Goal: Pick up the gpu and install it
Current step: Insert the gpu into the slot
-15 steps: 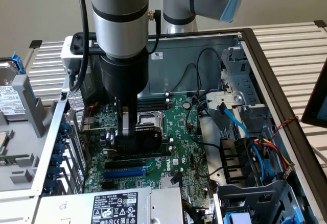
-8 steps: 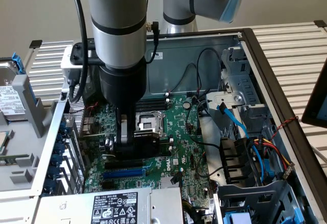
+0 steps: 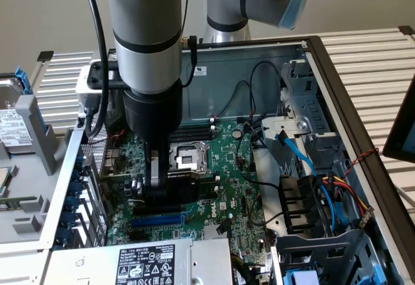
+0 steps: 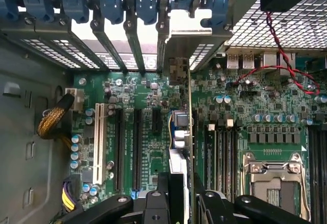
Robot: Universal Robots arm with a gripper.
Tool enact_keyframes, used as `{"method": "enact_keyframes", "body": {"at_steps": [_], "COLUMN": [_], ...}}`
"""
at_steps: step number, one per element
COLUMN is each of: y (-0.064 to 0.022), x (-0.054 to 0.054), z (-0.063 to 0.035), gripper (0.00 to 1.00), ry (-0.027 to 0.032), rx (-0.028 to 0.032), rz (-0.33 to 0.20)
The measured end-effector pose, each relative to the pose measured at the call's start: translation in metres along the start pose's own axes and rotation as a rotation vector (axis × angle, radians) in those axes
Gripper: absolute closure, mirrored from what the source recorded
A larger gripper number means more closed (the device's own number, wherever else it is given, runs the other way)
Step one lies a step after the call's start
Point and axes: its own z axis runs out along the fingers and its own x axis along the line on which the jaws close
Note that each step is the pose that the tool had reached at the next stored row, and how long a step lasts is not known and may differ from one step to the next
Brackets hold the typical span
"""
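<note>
One pincer point(image 4: 181, 185) pinching one gpu point(image 4: 179, 127), edge-on over one green motherboard point(image 4: 265, 106); one white slot point(image 4: 98, 137) apart.

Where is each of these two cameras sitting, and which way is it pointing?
Exterior view: off the arm, above the open computer case, looking down into it; the grey arm shows.
Wrist view: on the wrist, looking past the hand at the gpu it grips, edge-on.
Both share the green motherboard and its CPU socket.
</note>
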Motion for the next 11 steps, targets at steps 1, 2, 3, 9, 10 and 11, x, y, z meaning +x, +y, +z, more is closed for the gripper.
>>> {"method": "enact_keyframes", "body": {"at_steps": [1, 2, 3, 9, 10, 11], "y": [0.0003, 0.0008, 0.0014, 0.0031, 0.0034, 0.0038], "x": [0.0001, 0.0001, 0.0002, 0.0002, 0.0002, 0.0002], "z": [0.0011, 0.002, 0.0022, 0.0024, 0.0025, 0.0028], "gripper": [0.73, 0.73, 0.73, 0.73, 0.73, 0.73], "ry": [0.0, 0.0, 0.0001, -0.0003, -0.0005, -0.0008], "rx": [-0.0001, 0.0, -0.0001, -0.0001, -0.0001, 0.0], "rz": [0.0, 0.0, 0.0, 0.0, 0.0, 0.0]}}
